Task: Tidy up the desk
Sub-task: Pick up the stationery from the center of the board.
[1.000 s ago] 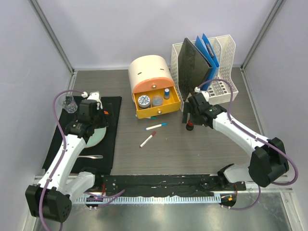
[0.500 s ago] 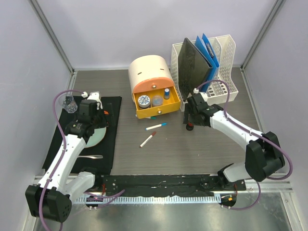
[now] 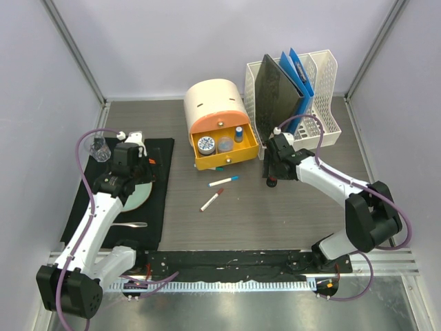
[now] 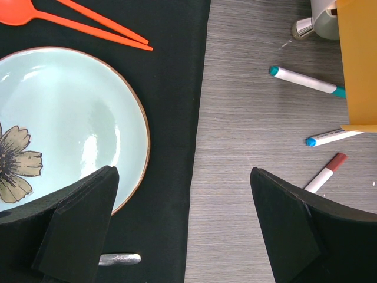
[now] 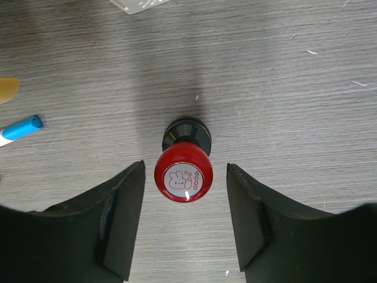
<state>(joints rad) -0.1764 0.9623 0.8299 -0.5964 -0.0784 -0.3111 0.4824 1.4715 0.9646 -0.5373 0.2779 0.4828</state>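
Note:
The desk [image 3: 275, 214] is a dark wood-grain top. On it, just in front of the file rack, a red-topped stamp [image 5: 183, 175] stands upright on its black base. My right gripper [image 5: 184, 177] hangs tilted over it, one finger on either side of the red knob. A gap shows on both sides and neither pad touches; from above, the right gripper [image 3: 273, 176] mostly covers the stamp. My left gripper [image 4: 184, 175] is wide open and empty above the right edge of the black mat [image 4: 177, 88], beside the pale blue flowered plate [image 4: 70, 118].
Three pens lie loose mid-desk: a teal-capped one [image 4: 306, 81], a blue-capped one [image 4: 333, 137], a red-capped one [image 4: 324, 175]. An orange drawer box [image 3: 220, 148] stands open behind them, a white file rack [image 3: 303, 96] to its right. Orange chopsticks [image 4: 100, 26] and a metal spoon [image 3: 131, 224] lie on the mat, a glass [image 3: 100, 150] on its back left corner.
My right gripper's fingers have drawn closer together on both sides of the stamp, and its wrist has come down slightly. The left arm has stayed still.

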